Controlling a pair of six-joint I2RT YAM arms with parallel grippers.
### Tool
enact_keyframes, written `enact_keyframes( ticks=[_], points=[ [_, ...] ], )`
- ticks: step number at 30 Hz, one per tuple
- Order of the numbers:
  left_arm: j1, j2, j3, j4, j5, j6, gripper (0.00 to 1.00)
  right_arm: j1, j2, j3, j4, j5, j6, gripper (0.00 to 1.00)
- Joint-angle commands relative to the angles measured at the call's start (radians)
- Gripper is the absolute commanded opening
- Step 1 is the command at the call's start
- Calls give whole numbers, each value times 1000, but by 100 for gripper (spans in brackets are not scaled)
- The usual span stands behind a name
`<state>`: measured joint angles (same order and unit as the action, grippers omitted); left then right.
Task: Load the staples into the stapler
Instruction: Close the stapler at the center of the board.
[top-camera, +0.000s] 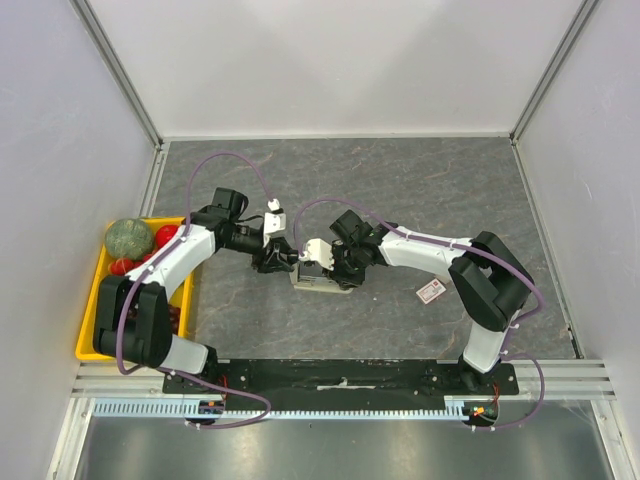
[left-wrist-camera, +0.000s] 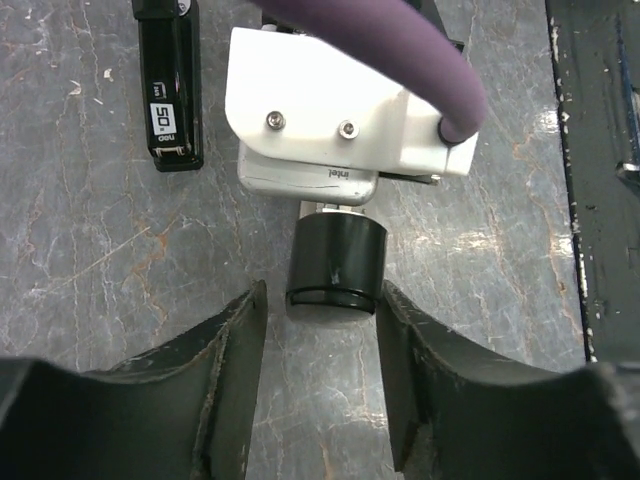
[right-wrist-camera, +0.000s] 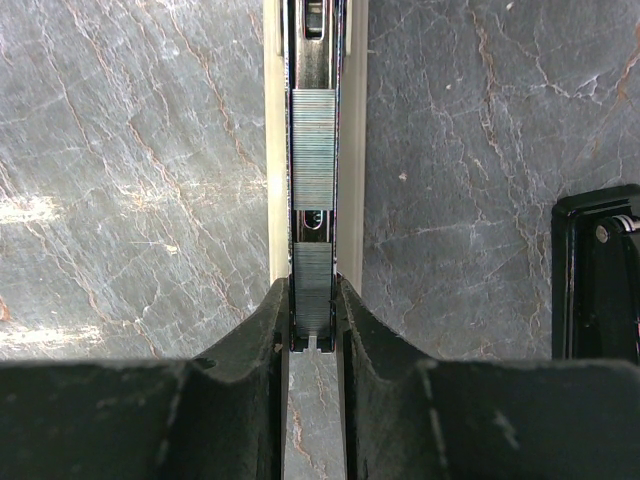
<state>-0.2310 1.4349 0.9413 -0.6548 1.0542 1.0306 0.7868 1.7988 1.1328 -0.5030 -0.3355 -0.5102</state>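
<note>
Over the stapler's (top-camera: 320, 282) open magazine, the right gripper (right-wrist-camera: 312, 300) is nearly shut, pinching a grey staple strip (right-wrist-camera: 312, 270) to seat it in the channel. Beside the stapler, the left gripper (left-wrist-camera: 320, 305) hangs half open and empty (probably ready to steady it). The staples box (top-camera: 430, 291) lies well right of the stapler.

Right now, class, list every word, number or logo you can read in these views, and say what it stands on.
"50": white label on the glossy black stapler arm; tiny print beside it unreadable.
"intel": silver metal camera housing.
Small white-and-red staple box: print too small to read.
</note>
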Motion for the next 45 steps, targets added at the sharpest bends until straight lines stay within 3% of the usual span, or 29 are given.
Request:
enact_keyframes(
  ticks=[1,5,6,11,16,22,34,45],
  points=[
    [-4,18,21,67,55,-53,48,-3,34,-13,-14,16,12,0],
    [-13,21,14,86,52,-69,17,-3,34,-15,-14,18,12,0],
    [-14,21,13,89,49,-72,2,-4,31,-15,-14,13,12,0],
    [-34,12,2,95,30,-76,2,-14,19,-15,-14,-11,9,2],
    [-57,-13,-30,115,0,-87,2,-29,-9,-13,-28,-56,-1,22],
    [-79,-24,-42,124,-20,-101,2,-47,-39,-13,-54,-112,-30,35],
    [-159,-24,-26,123,-106,-142,2,-116,-122,-8,-130,-319,-106,45],
    [-263,18,25,124,-256,-211,2,-228,-173,27,-229,-425,-162,45]
  ],
)
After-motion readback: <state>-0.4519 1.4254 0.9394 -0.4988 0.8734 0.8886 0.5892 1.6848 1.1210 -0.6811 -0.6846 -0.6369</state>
